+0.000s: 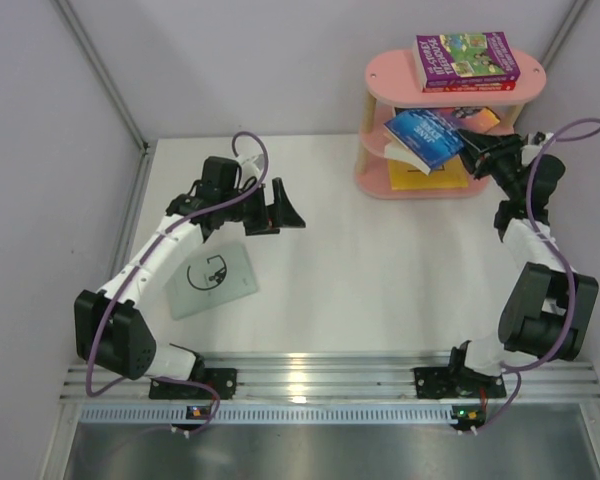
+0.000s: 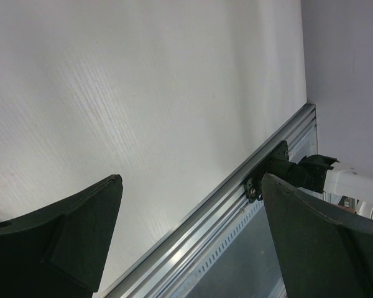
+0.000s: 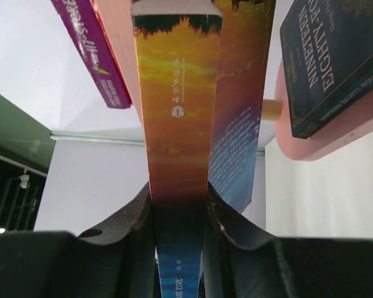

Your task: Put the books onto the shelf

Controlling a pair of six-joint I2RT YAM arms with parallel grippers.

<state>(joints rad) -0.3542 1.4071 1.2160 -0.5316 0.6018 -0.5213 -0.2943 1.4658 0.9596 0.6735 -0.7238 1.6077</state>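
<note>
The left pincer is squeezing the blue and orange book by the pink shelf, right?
No, the right pincer is squeezing the blue and orange book by the pink shelf; the right wrist view shows it. The left pincer is open with nothing in it.

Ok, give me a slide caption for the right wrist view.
Right gripper clamps the blue-orange Jane Eyre book, spine toward the camera, at the pink shelf.

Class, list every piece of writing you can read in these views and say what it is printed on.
"NINETEEN EIGHTY", cut off: dark navy book.
"JANE EYRE", tiny: blue-orange book, spine.
purple book, spine lettering: too blurred to read.
grey-green book: an emblem, no words.
</note>
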